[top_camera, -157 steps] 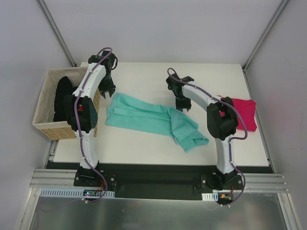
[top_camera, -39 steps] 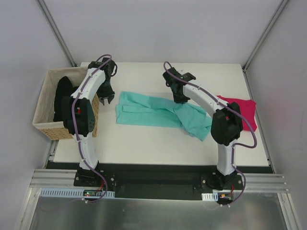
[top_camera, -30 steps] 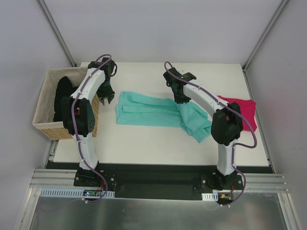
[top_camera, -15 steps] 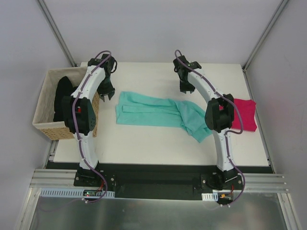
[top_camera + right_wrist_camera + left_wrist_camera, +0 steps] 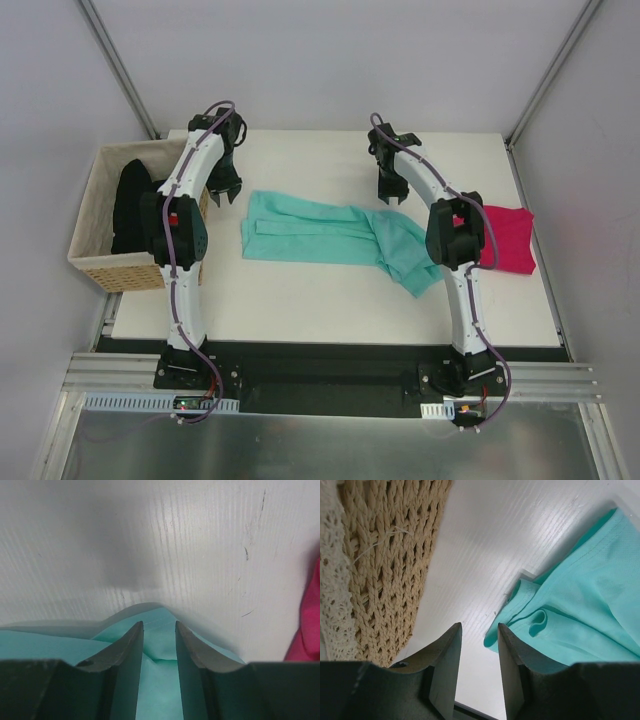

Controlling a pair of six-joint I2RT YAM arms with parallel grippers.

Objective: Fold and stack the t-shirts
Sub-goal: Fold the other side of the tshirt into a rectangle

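A teal-green t-shirt lies stretched in a long band across the middle of the table, bunched at its right end. A magenta-pink t-shirt lies at the right edge. Black t-shirts fill the basket. My left gripper hangs open by the teal shirt's left far corner, nothing between its fingers. My right gripper stands open just above the shirt's far edge, the cloth showing in the gap; in the top view this right gripper is near the shirt's bunched end.
The tan woven basket stands at the table's left edge, close beside my left gripper; its weave fills the left of that wrist view. Bare white table lies in front of and behind the teal shirt.
My right gripper has drawn back toward the far side. The shirt's right end has settled on the table. The left gripper shifted slightly away.
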